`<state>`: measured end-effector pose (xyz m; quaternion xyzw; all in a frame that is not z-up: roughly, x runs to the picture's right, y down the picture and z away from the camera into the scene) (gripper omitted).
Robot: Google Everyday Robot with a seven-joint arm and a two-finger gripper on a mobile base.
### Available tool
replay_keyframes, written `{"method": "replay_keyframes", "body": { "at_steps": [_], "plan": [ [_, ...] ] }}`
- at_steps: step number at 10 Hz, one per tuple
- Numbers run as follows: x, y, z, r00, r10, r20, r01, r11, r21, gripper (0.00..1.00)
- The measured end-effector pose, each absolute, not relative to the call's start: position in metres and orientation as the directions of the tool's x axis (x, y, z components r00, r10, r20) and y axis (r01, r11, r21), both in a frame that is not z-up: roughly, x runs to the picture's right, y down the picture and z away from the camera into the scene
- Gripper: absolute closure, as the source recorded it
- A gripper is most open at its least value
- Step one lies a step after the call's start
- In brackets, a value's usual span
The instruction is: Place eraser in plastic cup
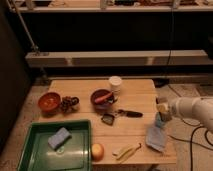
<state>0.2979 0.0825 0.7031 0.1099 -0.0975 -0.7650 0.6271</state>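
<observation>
My gripper (161,113) is at the right edge of the wooden table (135,92), on the end of the white arm coming in from the right. It is shut on a small brownish-tan block, the eraser (161,107). Directly below the gripper stands the light-blue plastic cup (159,121), partly covered by the gripper. The eraser hangs just above the cup's mouth; I cannot tell whether it touches the rim.
A pale-blue cloth (156,137) lies just in front of the cup. A white cup (115,82), two red bowls (49,101) (102,98), a dark-handled tool (129,113) and a green tray (40,155) holding a blue sponge (59,137) are further left. An orange fruit (97,151) sits near the front edge.
</observation>
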Motion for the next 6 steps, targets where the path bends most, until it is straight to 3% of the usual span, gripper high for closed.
{"method": "replay_keyframes", "body": {
  "at_steps": [3, 6],
  "plan": [
    [0.323, 0.079, 0.711, 0.027, -0.997, -0.068, 0.893, -0.006, 0.450, 0.80],
    [0.328, 0.075, 0.715, 0.060, -0.995, -0.083, 0.870, 0.011, 0.493, 0.80]
  ]
}}
